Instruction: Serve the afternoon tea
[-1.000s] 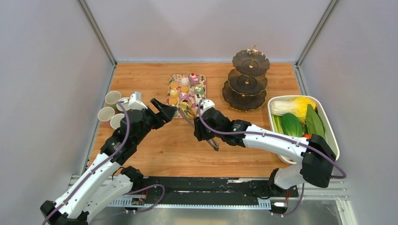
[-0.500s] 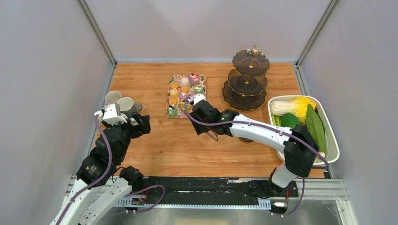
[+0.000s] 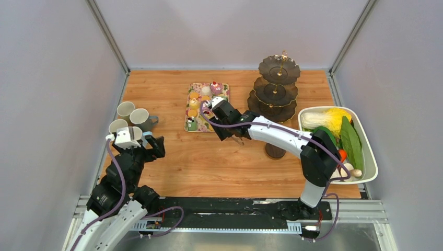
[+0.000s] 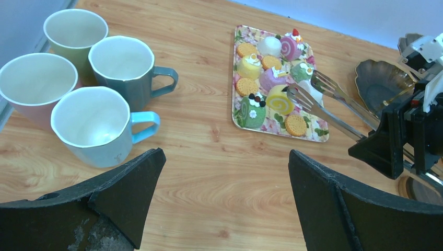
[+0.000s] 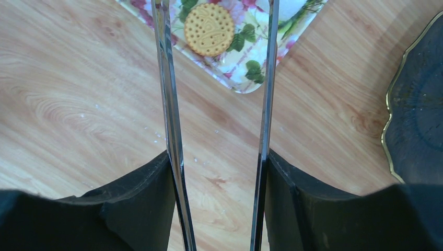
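Observation:
Bite-size cakes and biscuits lie on a floral tray, also in the left wrist view. My right gripper holds metal tongs, whose open tips hang over the tray's near right corner, above a round biscuit. The tongs also show in the left wrist view. The dark three-tier stand is just to the right. Several pastel mugs stand at the left. My left gripper is open and empty, near the mugs.
A white tub of vegetables stands at the right edge. A dark round coaster lies under my right forearm. Grey walls close in the left, back and right sides.
My left arm has pulled back from the tray to the near left by the mugs. My right gripper has carried the tongs up to the tray, uncovering the coaster.

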You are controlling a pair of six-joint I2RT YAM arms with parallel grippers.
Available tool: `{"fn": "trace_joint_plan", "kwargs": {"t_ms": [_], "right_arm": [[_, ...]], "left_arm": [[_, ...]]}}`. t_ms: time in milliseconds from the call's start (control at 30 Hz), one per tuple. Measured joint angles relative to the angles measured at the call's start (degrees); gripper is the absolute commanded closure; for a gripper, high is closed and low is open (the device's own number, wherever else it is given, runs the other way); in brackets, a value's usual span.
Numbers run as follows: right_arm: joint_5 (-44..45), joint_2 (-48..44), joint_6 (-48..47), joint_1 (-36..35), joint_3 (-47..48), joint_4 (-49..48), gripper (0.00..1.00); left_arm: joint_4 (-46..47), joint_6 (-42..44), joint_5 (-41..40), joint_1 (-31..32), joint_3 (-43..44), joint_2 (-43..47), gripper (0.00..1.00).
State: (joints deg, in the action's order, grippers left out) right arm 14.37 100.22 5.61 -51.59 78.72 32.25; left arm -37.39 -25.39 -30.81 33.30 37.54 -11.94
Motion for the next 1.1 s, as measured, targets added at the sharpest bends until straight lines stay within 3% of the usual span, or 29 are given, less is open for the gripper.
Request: {"fn": "trace_joint_plan", "kwargs": {"t_ms": [333, 1100], "right_arm": [[-4.1, 5.2, -4.9, 3.3, 2.2, 0.5, 0.44], [-10.4, 9.7, -7.8, 5.5, 2.4, 1.0, 0.66]], "left_arm": [[0.1, 1.7, 0.5, 0.0, 0.0, 0.2, 0.00], [1.7, 2.8, 0.5, 0.0, -0.4, -0.2, 0.00]]}}
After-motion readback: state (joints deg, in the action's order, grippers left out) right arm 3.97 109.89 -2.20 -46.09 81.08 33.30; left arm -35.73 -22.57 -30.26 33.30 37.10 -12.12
